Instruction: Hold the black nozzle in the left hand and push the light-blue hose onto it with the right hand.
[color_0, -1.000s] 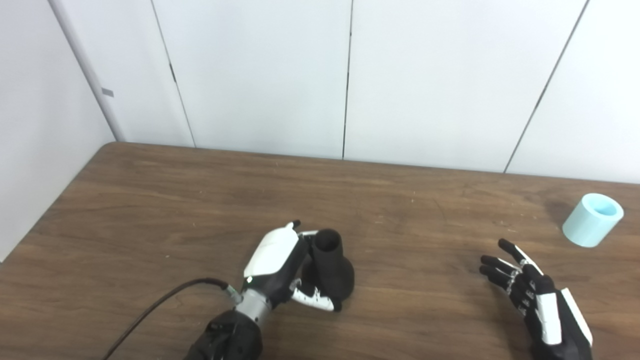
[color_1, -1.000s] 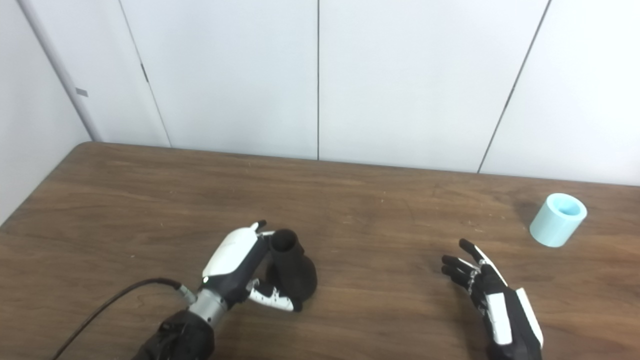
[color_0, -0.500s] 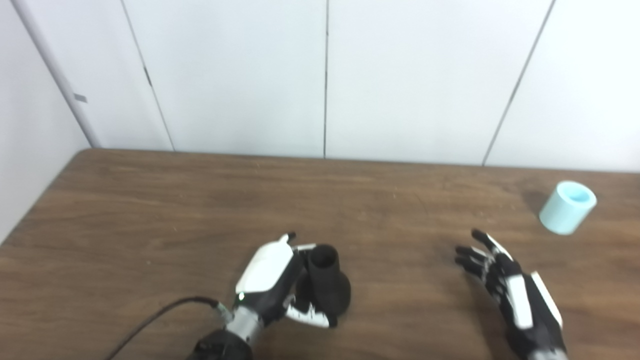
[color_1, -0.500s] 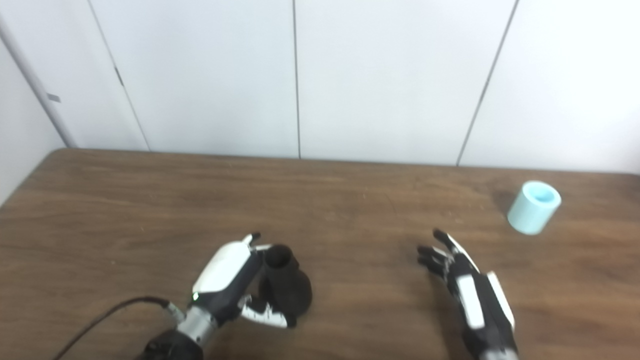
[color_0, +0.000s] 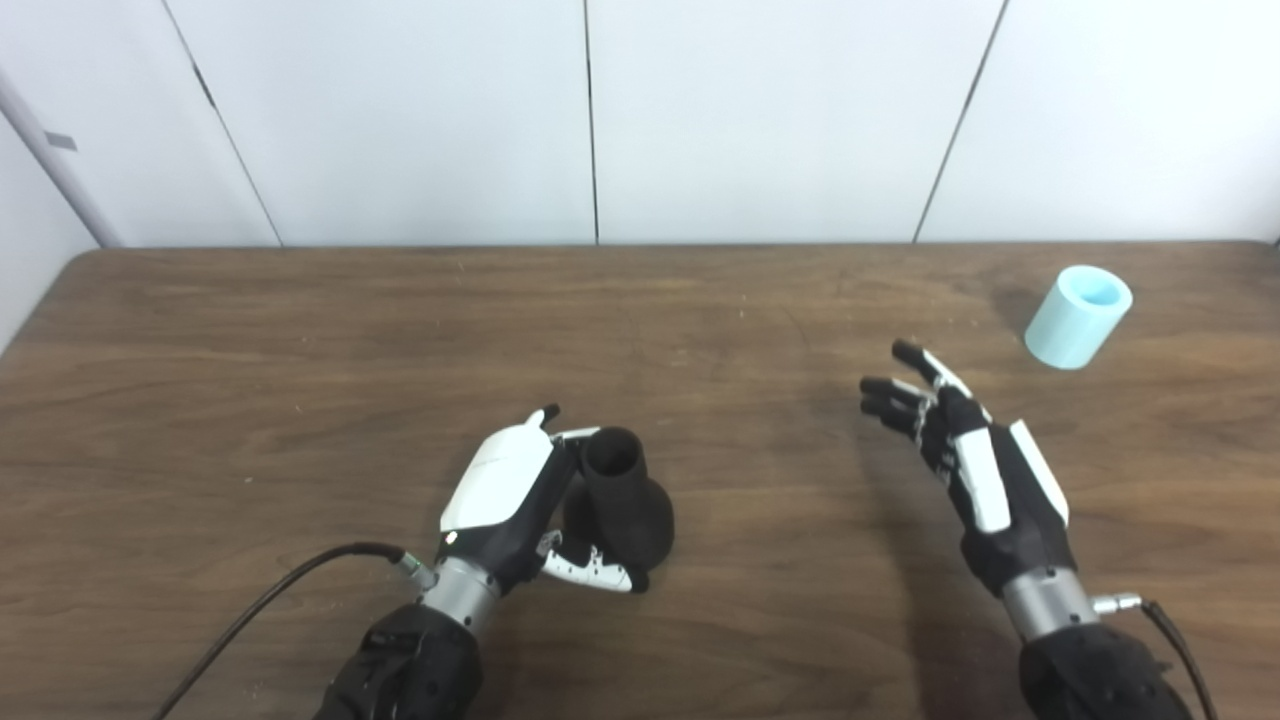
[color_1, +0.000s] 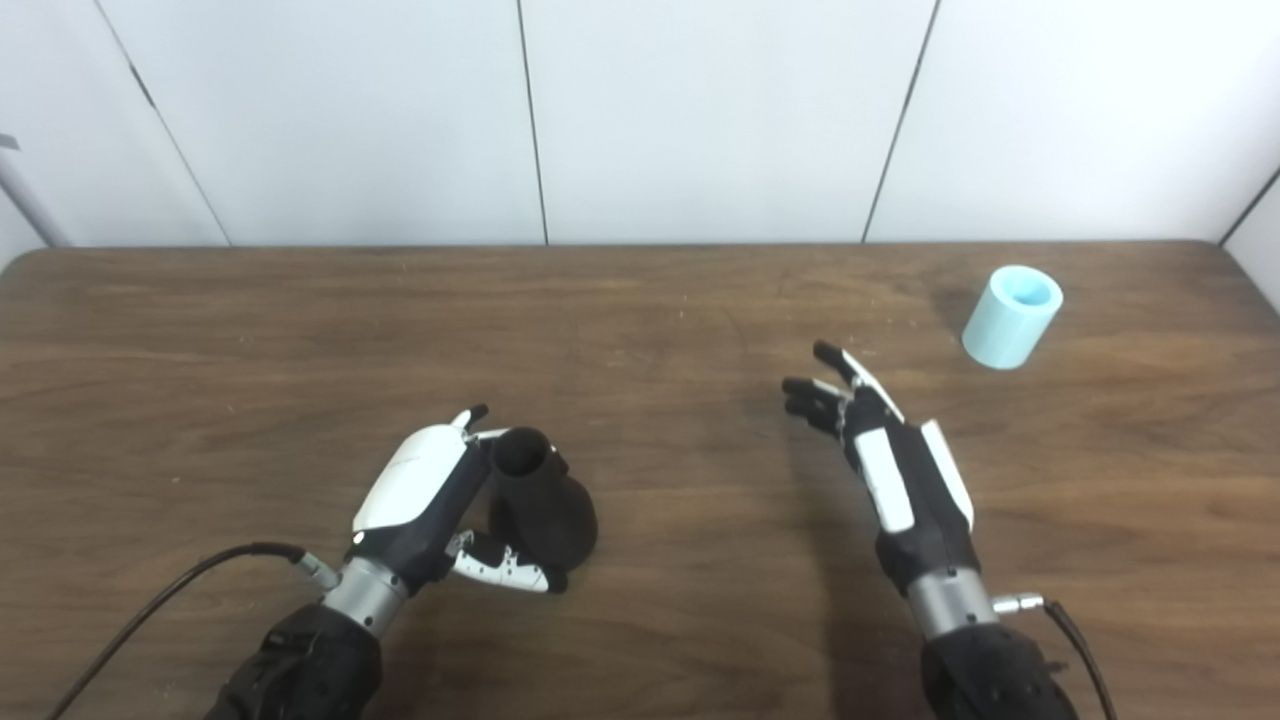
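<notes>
Nozzle (color_0: 622, 497) gripped in left hand (color_0: 510, 495), neck up. Right hand (color_0: 975, 465) empty, fingers spread; hose (color_0: 1078, 317) well beyond fingertips. Should wrap hose's sides, open end clear.

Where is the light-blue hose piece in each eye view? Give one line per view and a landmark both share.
Left eye view: the light-blue hose piece lies on the table at far right, beyond the open right hand.
Right eye view: it sits less far right, still apart from that hand.
Shared landmark: the black nozzle in the left hand.
</notes>
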